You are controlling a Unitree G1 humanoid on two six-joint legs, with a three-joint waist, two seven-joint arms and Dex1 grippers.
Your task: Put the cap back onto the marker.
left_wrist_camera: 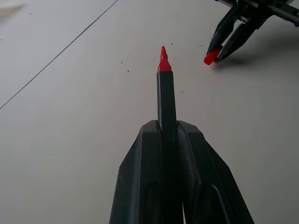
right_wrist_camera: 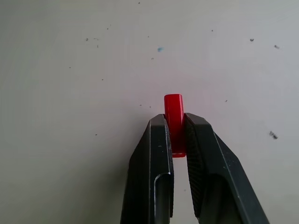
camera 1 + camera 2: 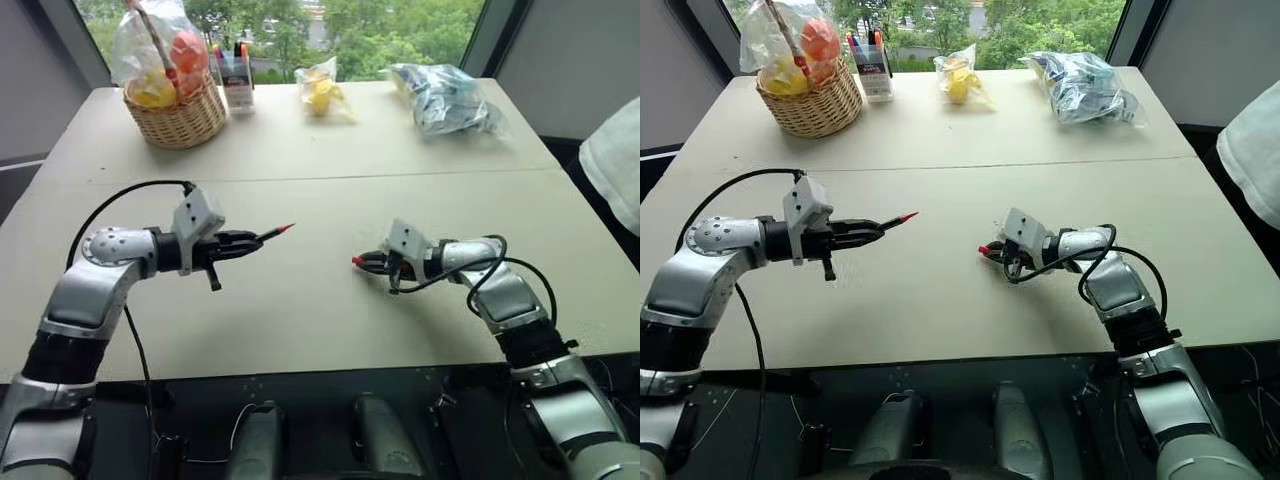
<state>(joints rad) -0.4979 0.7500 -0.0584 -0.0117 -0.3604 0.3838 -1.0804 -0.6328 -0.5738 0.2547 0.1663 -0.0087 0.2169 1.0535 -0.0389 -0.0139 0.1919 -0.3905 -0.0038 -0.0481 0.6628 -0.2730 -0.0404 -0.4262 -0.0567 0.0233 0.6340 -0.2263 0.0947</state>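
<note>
marker and cap held apart over the desk

the marker (image 3: 270,235) sits clamped in your left hand (image 3: 240,243), red tip pointing toward the right hand (image 3: 372,263). that hand is closed on the cap (image 2: 174,112), just above the desk (image 3: 300,310). tip and cap are near each other, not touching.

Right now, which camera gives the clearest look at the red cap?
The right wrist view: the cap stands close and central, pinched between the right tool fingers. The left wrist view shows it small at the edge, beyond the marker. Both eye views show only a red speck.
</note>
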